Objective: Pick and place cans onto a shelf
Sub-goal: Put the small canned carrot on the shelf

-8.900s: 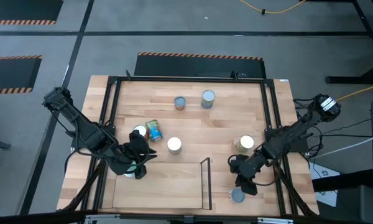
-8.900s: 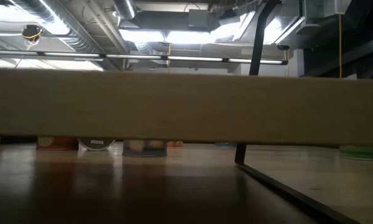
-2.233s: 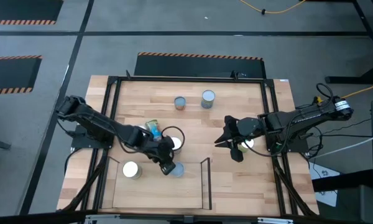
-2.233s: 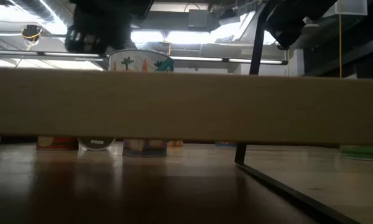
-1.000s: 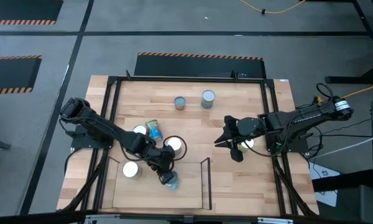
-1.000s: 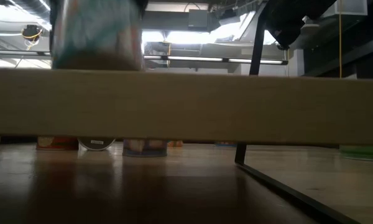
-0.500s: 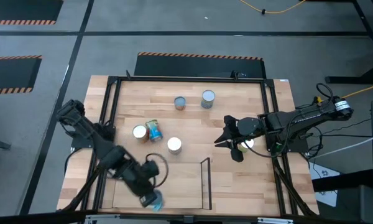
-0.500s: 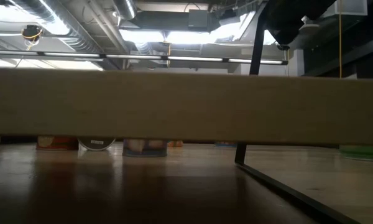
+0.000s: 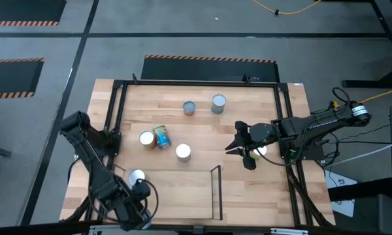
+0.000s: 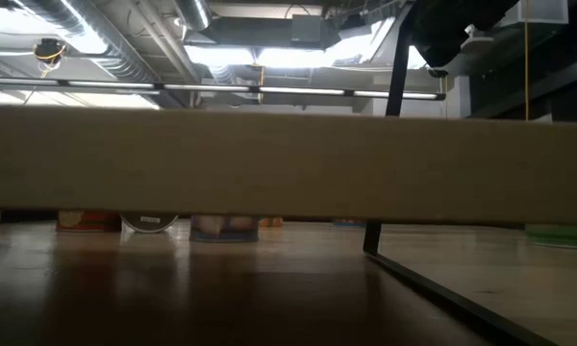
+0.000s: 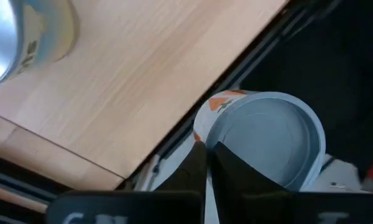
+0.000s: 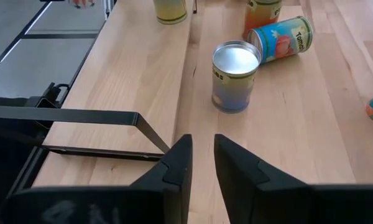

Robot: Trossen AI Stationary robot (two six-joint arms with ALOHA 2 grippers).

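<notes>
My left gripper (image 9: pixel 138 216) is at the table's near left corner, shut on a can (image 11: pixel 265 147) with a pale blue-grey top and an orange label. That can hangs past the near edge of the shelf (image 9: pixel 183 196), over dark floor. A silver-topped can (image 9: pixel 136 176) stands on the shelf board. Several more cans stand on the table behind the shelf, and one (image 9: pixel 162 137) lies on its side. My right gripper (image 9: pixel 237 147) hovers open over the table's right half; there is nothing between its fingers (image 12: pixel 177 163). My left gripper pinches the can's top rim (image 11: pixel 202 128) between its two fingers, at the side of the rim nearest the wrist. The fingers come steeply from above. The can is lifted clear and hangs below them with its top turned up toward the wrist camera.
A white-topped can (image 9: pixel 259 151) stands under my right arm. In the right wrist view, an upright can (image 12: pixel 235 76) stands ahead of the shelf's black rail (image 12: pixel 93 116). In the low view, the shelf board (image 10: pixel 288 163) blocks most of the scene; cans (image 10: pixel 223 228) show beneath it.
My left gripper has carried the can from over the middle of the shelf toward the table's near left corner, past the shelf's near edge, rising a little and rolling as it went. It has stayed shut on the can. The can has left the low view.
</notes>
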